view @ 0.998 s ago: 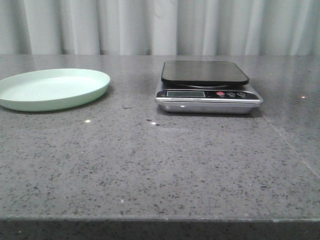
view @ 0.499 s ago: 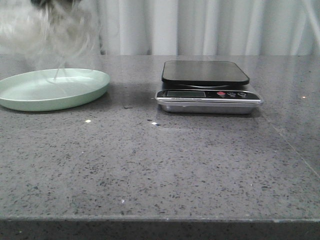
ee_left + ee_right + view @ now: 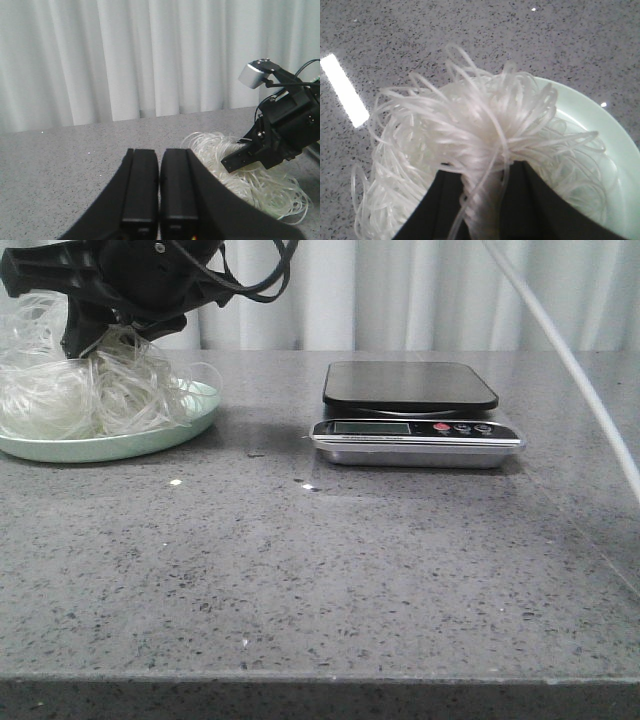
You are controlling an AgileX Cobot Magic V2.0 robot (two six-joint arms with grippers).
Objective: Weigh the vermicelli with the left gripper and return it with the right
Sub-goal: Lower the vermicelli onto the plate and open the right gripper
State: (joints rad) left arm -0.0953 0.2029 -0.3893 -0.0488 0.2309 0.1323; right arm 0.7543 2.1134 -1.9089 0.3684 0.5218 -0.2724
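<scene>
front view, near to far, logged from my remote station.

- table (image 3: 330,570): grey speckled top, bare along the near edge.
- scale (image 3: 415,415): mid-depth, right of centre. its black platform is empty; the display is too small for me to read.
- plate (image 3: 140,443): pale green, round, far left, well apart from the scale.
- vermicelli (image 3: 80,390): glassy white loops heaped on the plate and spilling past its left rim. one second ago the plate was bare; half a second ago the bundle was a blur above it; now the strands rest on the plate while the top of the mound is still drawn up into the gripper.
- right gripper (image 3: 85,340): reached across to the far left, directly over the plate. in its own wrist view the right gripper (image 3: 482,200) has its jaws closed narrowly on a gathered tuft of strands, so nothing is let go yet.
- left gripper (image 3: 159,200): seen only in its own wrist view, jaws pressed together with nothing between them, parked beside the plate and aimed toward the curtain (image 3: 125,55).

reading: the noodles have arrived back at the plate under the right arm, so i judge the return leg nearly finished. what remains is parting the jaws and lifting clear; clinging loops may trail off with the fingers.
</scene>
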